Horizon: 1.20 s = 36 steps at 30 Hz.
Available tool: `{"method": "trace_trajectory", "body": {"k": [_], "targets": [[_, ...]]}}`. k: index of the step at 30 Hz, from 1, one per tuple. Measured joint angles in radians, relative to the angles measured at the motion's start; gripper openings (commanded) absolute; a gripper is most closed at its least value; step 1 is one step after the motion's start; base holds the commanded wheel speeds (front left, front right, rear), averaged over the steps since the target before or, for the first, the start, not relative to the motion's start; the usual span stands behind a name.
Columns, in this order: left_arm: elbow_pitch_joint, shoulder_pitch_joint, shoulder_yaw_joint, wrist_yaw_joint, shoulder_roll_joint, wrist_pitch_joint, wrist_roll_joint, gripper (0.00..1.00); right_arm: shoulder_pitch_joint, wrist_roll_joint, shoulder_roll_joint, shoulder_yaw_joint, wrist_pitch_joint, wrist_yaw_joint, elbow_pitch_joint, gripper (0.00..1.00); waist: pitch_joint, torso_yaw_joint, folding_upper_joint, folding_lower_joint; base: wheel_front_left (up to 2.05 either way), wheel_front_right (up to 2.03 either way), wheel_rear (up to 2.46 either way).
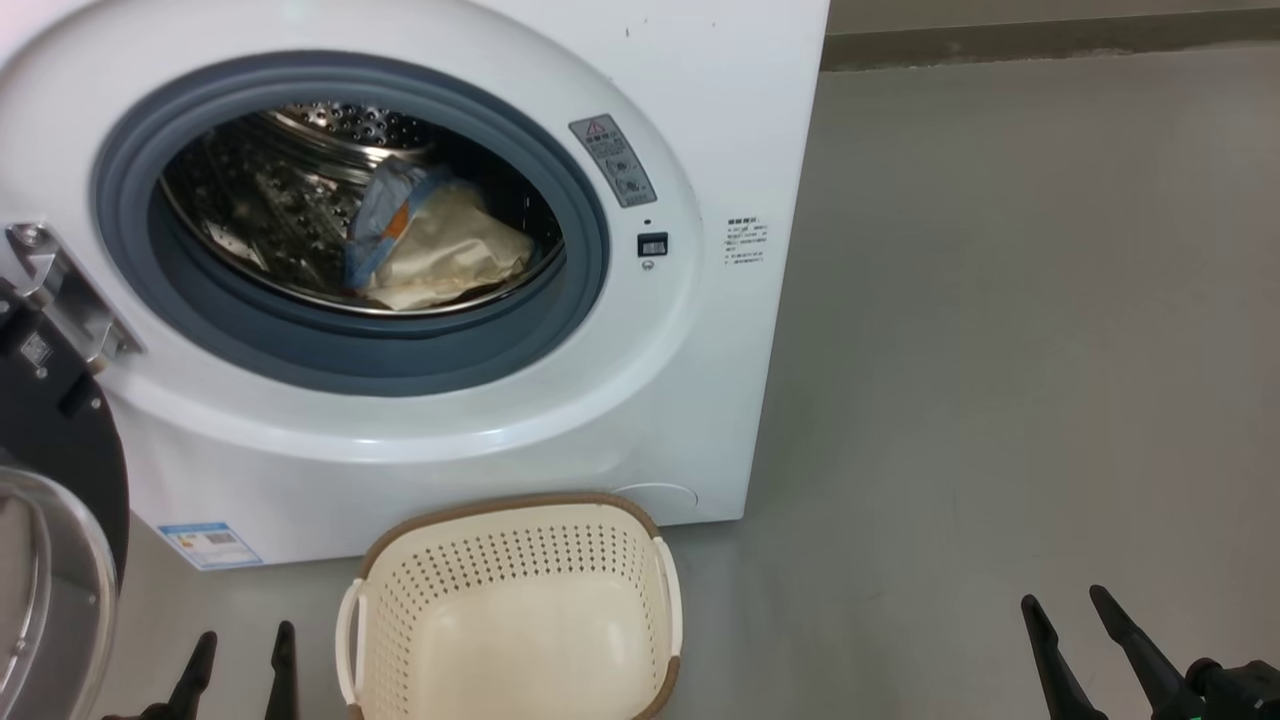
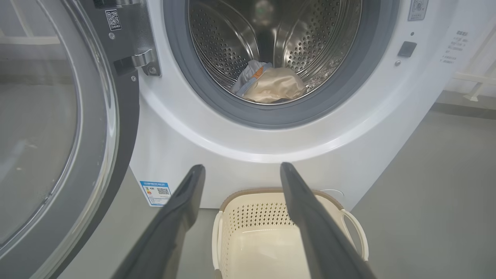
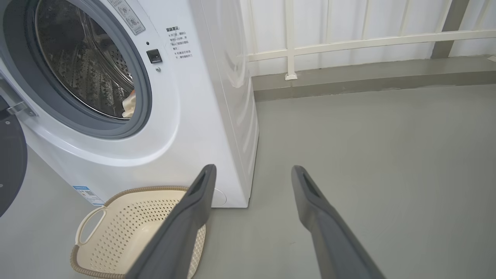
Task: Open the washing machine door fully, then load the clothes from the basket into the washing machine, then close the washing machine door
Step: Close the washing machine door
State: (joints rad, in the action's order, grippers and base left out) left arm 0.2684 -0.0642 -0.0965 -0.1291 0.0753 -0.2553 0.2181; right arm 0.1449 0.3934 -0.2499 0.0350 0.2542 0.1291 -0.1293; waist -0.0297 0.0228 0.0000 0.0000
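The white washing machine [image 1: 700,120] stands with its door [image 1: 50,520] swung wide open at the left, black rim and glass bowl showing. Inside the steel drum lie the clothes [image 1: 430,245], a light blue piece with an orange patch and a cream piece, also seen as clothes [image 2: 269,83]. The cream basket [image 1: 515,560] sits on the floor before the machine, nothing in it. My left gripper [image 1: 240,650] hangs open at the lower left, just left of the basket. My right gripper [image 1: 1065,612] is open over bare floor, far right of the basket [image 3: 131,228].
Grey floor [image 1: 1000,350] stretches to the right of the machine. A white railing [image 3: 348,38] and a low kerb run along the back wall. The open door [image 2: 58,135] takes up the room left of the machine.
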Motion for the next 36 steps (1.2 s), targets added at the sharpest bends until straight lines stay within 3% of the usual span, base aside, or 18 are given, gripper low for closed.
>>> {"method": "trace_trajectory", "body": {"k": [16,36], "targets": [[-0.002,0.0,0.01,0.0,0.0,0.0,0.0,1.0,0.0,0.0,0.008,-0.01,0.0,0.0,0.001,1.0,-0.003,-0.005,0.0,0.0,-1.44,1.44,0.0],[-0.001,0.0,0.01,0.0,-0.005,0.0,0.008,1.0,-0.001,0.0,0.008,0.045,0.0,0.0,0.002,1.0,0.015,-0.064,0.0,0.0,-0.09,0.09,0.0]]}}
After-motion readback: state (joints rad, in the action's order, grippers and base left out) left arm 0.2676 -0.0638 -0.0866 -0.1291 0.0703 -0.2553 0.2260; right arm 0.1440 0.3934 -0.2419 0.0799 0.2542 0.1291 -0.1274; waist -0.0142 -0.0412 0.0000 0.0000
